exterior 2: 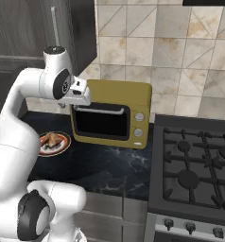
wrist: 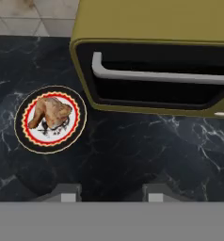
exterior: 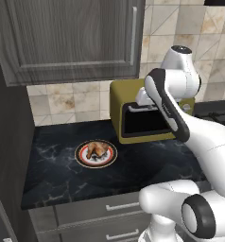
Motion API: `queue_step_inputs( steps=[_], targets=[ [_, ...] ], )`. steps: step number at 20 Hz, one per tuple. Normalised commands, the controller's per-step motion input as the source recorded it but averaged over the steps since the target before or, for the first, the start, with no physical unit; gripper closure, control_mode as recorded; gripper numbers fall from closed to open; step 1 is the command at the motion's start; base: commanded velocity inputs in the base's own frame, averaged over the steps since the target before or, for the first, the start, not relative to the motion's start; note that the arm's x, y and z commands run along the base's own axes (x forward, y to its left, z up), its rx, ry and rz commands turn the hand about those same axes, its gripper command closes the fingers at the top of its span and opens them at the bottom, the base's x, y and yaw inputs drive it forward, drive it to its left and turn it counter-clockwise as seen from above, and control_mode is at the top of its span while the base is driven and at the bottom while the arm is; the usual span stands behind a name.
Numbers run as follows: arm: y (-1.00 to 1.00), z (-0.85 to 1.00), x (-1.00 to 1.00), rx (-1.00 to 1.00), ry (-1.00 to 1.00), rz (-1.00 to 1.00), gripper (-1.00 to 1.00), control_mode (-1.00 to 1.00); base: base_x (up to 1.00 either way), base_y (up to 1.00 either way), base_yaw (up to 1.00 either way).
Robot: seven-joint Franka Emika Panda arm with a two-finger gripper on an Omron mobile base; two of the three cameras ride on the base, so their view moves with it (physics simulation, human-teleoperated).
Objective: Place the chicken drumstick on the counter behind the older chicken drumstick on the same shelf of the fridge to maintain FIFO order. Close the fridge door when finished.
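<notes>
Hovers with tool (wrist: 109,192) part open, empty, over black worktop (wrist: 132,150); drumstick (wrist: 50,112) on plate (wrist: 76,123) at ten o'clock, olive toaster oven (wrist: 156,56) at twelve.

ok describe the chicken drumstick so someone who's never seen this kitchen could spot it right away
Find the olive-yellow toaster oven standing on the black marble counter against the tiled wall. In front of its left corner lies a small round plate with a red, yellow and black rim. The chicken drumstick is the lumpy golden-brown piece on that plate, the only food on the counter.
</notes>
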Motion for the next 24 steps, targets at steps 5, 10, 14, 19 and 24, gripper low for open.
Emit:
queue_step_inputs(
  steps=[5,10,14,19,24],
  targets=[
    [0.45,-0.55,0.0,-0.03,0.07,-0.11,-1.0,-1.0,0.0,0.0,0.0],
    [1.0,-0.81,0.0,-0.07,0.08,-0.15,-1.0,-1.0,0.0,0.0,0.0],
    [1.0,-0.63,0.13,-0.12,0.16,-0.08,-1.0,-1.0,0.0,0.0,0.0],
    [0.45,-0.33,0.08,-0.05,0.13,-0.02,-1.0,-1.0,0.0,0.0,0.0],
    [0.25,-0.16,0.08,-0.03,0.0,-0.05,-1.0,-1.0,0.0,0.0,0.0]
  ],
)
